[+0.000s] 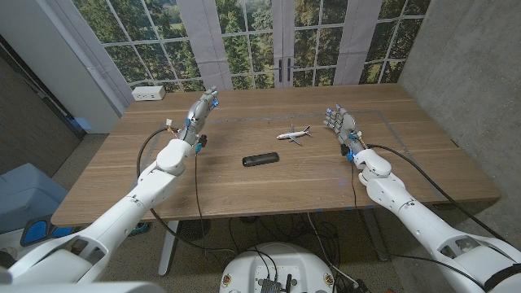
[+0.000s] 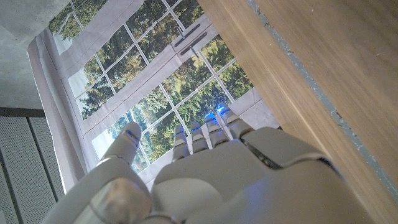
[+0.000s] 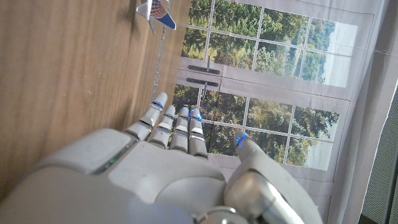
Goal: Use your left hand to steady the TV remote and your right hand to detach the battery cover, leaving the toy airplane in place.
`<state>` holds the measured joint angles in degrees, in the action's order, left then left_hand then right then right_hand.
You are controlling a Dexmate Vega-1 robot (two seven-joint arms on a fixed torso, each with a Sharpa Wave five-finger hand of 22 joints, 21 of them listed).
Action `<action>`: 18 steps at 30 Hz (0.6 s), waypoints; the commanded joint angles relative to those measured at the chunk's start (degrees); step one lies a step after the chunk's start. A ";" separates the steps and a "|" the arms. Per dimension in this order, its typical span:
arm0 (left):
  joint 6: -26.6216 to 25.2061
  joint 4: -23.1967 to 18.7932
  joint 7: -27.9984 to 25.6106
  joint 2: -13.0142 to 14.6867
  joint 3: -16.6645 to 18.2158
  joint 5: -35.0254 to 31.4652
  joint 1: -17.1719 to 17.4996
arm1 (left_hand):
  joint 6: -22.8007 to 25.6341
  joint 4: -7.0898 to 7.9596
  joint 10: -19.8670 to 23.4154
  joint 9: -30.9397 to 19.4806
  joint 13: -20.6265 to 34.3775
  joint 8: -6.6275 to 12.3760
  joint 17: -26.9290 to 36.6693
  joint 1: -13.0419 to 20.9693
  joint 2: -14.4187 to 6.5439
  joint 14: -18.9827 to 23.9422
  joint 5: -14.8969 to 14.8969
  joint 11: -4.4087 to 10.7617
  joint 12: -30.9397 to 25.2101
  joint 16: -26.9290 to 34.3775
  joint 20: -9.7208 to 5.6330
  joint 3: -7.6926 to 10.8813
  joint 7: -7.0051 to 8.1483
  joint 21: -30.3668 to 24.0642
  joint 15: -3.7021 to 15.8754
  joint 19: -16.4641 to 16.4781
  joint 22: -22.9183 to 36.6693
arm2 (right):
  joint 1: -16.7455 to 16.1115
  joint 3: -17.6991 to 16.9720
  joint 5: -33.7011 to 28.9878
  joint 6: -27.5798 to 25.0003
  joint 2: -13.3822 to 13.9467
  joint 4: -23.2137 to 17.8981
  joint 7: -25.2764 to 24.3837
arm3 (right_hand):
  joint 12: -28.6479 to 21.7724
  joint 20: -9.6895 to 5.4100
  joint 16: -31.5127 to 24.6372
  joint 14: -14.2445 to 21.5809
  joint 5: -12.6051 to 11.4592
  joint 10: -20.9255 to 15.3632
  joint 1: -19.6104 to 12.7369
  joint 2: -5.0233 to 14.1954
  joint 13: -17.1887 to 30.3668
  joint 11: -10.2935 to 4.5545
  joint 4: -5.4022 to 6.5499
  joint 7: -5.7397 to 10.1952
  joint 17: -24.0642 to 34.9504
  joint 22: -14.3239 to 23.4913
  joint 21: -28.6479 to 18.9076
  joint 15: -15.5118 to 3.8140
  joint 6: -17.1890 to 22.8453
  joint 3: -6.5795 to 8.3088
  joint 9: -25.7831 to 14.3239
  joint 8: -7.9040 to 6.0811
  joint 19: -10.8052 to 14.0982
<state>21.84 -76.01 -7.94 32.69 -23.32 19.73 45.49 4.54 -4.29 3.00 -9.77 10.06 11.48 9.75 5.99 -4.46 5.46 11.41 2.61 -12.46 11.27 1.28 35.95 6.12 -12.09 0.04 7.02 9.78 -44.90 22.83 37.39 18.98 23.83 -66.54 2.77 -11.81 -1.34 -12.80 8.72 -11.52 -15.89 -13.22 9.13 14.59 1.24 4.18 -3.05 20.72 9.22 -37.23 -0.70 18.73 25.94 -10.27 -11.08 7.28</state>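
Well, we find the slim black bar-shaped TV remote lying flat near the middle of the long wooden table, nothing touching it. At about one o'clock from it, near but apart, stands the small white toy airplane with a red-and-blue tail (its tail also shows in the right wrist view). Our left hand sits at about ten o'clock from the remote, well apart, fingers extended and apart, holding nothing; the left wrist view shows its pale fingers reaching out straight. Our right hand is at about two o'clock from the remote, beyond the airplane, fingers spread and empty. A white power strip lies at the table's far left corner.
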 commanded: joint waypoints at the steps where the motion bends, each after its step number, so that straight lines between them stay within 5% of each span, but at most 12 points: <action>1: 0.49 0.58 -0.94 1.15 -1.55 -5.67 -2.40 | 0.68 -0.71 1.29 -0.27 0.30 0.13 0.27 0.08 -0.48 1.58 -0.24 -0.03 -0.37 0.73 0.08 0.11 0.08 -0.26 0.32 0.86 0.18 | 0.84 0.31 -0.61 0.43 -1.04 1.49 -0.93 | -0.37 0.31 -0.39 0.41 0.06 -0.64 -0.76 0.06 -0.06 0.01 -0.42 0.02 0.02 0.17 0.14 -0.06 0.49 0.25 -0.32 -0.47 0.63; 18: -1.39 -3.54 -2.84 4.70 -2.96 -13.53 -2.12 | 2.65 -3.06 3.88 -0.27 0.40 0.21 0.26 0.72 0.80 4.56 -0.73 0.54 -0.51 0.68 0.38 0.06 -0.32 -0.33 1.00 2.83 0.20 | -0.88 0.29 -1.22 0.94 -0.95 -0.72 -2.77 | -0.42 0.79 -0.85 0.73 0.43 -1.14 -0.82 0.17 -0.36 0.13 -0.96 0.01 0.06 0.22 0.81 0.11 0.98 0.23 -0.36 -0.52 1.18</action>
<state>21.82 -76.69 -9.75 35.01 -25.33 10.80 43.27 6.69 -6.91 6.35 -9.76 10.30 11.48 9.74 6.44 -4.01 9.55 10.79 3.18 -12.59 11.75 1.64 35.89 5.85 -12.08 0.94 9.36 9.77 -44.53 23.18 36.50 19.61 22.85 -65.73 1.33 -11.90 -0.51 -13.25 9.03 -11.14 -16.39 -13.59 8.76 14.09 1.33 3.46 -3.16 20.73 9.21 -36.82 -0.40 19.24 26.18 -10.55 -11.07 8.09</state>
